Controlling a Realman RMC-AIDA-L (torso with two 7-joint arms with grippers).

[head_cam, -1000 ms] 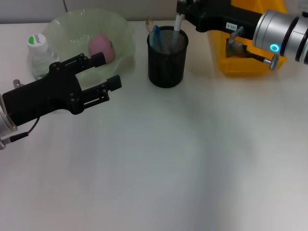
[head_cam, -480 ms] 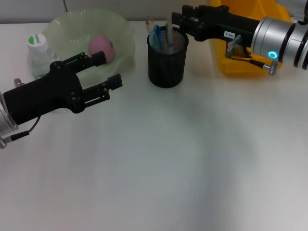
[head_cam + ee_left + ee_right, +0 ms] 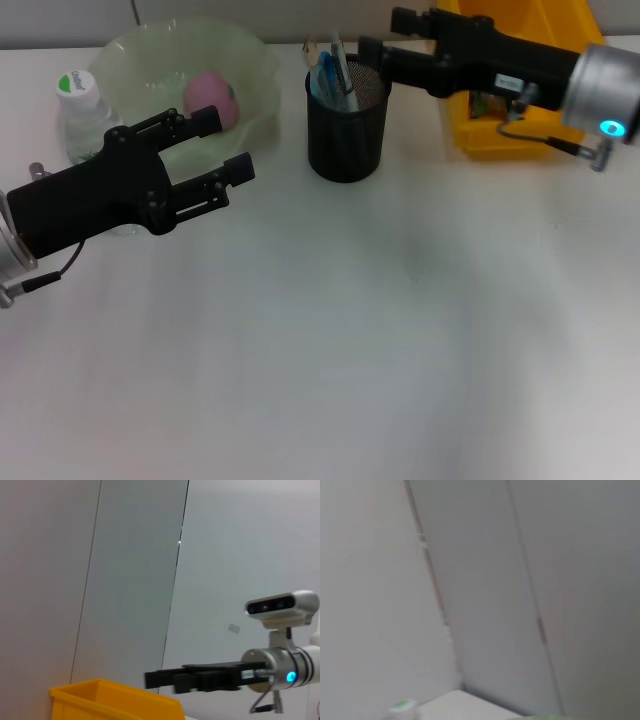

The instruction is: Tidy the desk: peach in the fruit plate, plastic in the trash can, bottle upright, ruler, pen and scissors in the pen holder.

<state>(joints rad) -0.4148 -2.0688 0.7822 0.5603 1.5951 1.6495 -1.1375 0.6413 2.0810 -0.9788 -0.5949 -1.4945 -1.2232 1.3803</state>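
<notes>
Now that our right gripper [image 3: 380, 48] has drawn back from above the pen holder [image 3: 346, 120] toward the yellow trash can [image 3: 500, 120], the white pen [image 3: 340, 68] it carried a second ago leans inside the holder beside the blue scissors [image 3: 322, 78]. Its fingers look spread and empty. Our left gripper [image 3: 222, 150] hangs open, holding nothing, by the fruit plate [image 3: 250, 70], where the peach [image 3: 210, 100] lies; the bottle [image 3: 82, 115] stands upright. We judge the tidying nearly finished.
</notes>
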